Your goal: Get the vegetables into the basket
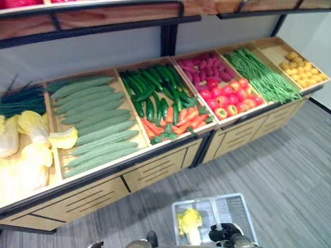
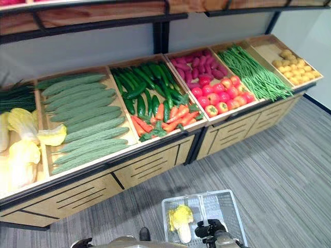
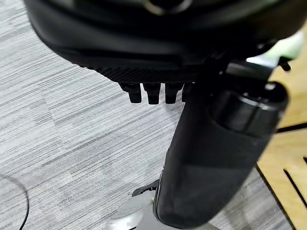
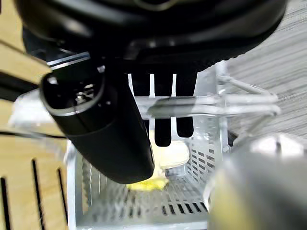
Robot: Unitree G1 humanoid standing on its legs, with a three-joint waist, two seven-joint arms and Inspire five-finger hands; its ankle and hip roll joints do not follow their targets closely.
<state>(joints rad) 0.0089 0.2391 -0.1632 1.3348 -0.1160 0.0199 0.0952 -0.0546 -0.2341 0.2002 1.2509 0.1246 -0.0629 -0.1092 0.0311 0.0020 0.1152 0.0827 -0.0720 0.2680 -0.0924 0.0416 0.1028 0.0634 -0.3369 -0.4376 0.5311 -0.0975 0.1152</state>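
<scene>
Your right hand (image 4: 163, 110) is curled round the handle (image 4: 211, 105) of the white basket (image 2: 227, 206), which hangs low by the floor. One yellow-green cabbage (image 2: 181, 219) lies inside, just below that hand. Your left hand (image 3: 153, 91) hangs over the floor, fingers spread, holding nothing.
</scene>
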